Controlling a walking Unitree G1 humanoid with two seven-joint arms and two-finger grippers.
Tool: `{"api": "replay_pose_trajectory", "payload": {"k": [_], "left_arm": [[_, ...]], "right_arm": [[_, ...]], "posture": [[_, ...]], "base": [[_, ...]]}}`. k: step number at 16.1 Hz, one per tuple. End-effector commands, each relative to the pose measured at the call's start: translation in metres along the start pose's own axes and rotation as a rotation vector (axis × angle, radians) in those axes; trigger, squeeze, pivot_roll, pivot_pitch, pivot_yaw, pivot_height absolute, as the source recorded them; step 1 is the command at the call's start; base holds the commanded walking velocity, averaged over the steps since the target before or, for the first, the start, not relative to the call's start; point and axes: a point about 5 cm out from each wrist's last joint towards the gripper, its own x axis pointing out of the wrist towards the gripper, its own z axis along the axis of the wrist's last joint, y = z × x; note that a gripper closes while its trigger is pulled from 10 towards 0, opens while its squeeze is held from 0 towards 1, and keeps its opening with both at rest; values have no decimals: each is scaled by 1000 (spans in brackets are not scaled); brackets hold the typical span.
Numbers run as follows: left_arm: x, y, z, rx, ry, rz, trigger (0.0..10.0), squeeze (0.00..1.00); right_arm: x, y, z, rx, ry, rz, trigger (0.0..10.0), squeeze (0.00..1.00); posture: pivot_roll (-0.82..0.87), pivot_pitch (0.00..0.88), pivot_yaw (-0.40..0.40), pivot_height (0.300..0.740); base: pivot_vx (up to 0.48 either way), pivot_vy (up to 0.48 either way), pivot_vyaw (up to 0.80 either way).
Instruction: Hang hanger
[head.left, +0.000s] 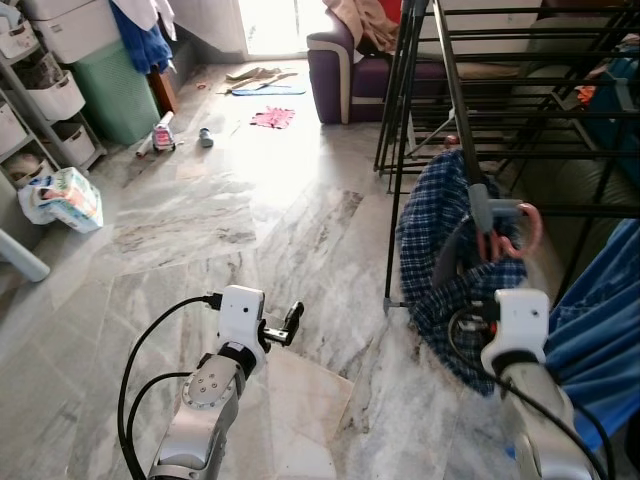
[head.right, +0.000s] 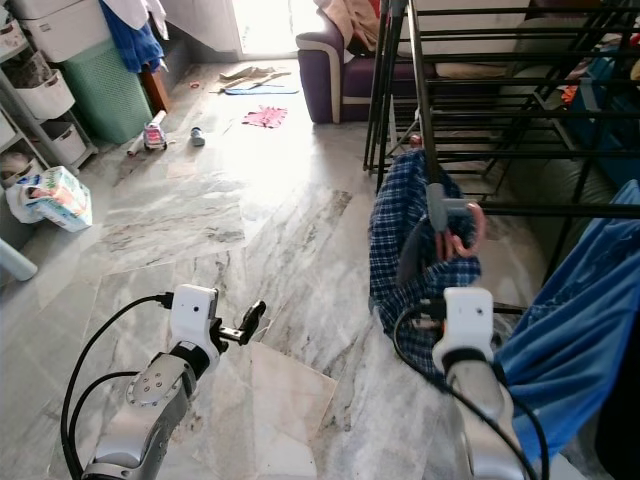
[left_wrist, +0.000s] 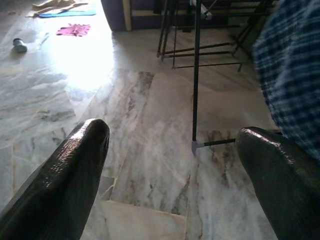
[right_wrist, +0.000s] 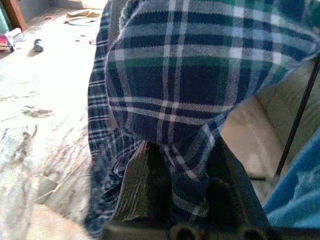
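I see the hanger (head.left: 508, 228), pink hook, up at a dark rail of the black drying rack (head.left: 520, 110), hook right at the rail; can't tell if it's fully seated over it. Blue plaid shirt (head.left: 440, 260) drapes from the hanger, hanging down beside the rack's front leg toward the marble floor (head.left: 250, 250).

My right gripper (right_wrist: 190, 195) is just below the hanger, fingers closed in on a fold of the plaid shirt; wrist view shows cloth pinched between the two black fingers (right_wrist: 142, 185). So it's got fabric; I can't tell if the hanger itself is in the grip.

Left gripper (head.left: 292, 322) is out over the floor, well apart from the rack, fingers (left_wrist: 70, 170) spread wide, nothing held.

Blue garment (head.left: 600, 320) hangs just right of the shirt. Further out: purple sofa (head.left: 345, 75) behind the rack, pink cloth (head.left: 272, 118) on floor, green bin (head.left: 115, 90) and shelf baskets (head.left: 55, 95) on the left, a wrapped pack (head.left: 65, 198) near them.
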Motion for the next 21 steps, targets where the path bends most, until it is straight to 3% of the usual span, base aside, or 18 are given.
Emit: {"api": "replay_pose_trajectory", "payload": {"k": [1, 5, 14, 21], "left_arm": [[-2, 4, 2, 25, -14, 21, 10000, 0], [-2, 4, 2, 33, -24, 38, 10000, 0], [2, 2, 3, 46, -35, 51, 10000, 0], [3, 1, 1, 53, -33, 45, 10000, 0]], "right_arm": [[-5, 9, 13, 32, -56, 13, 10000, 0], [-22, 21, 0, 68, 24, 38, 10000, 0], [-17, 30, 4, 72, 44, 86, 10000, 0], [-16, 32, 5, 65, 46, 103, 10000, 0]], "posture": [[-18, 26, 62, 740], [-18, 21, 57, 740], [-20, 6, 47, 740], [-22, 1, 50, 740]], "base": [[0, 0, 0], [0, 0, 0], [0, 0, 0], [-293, 0, 0]]}}
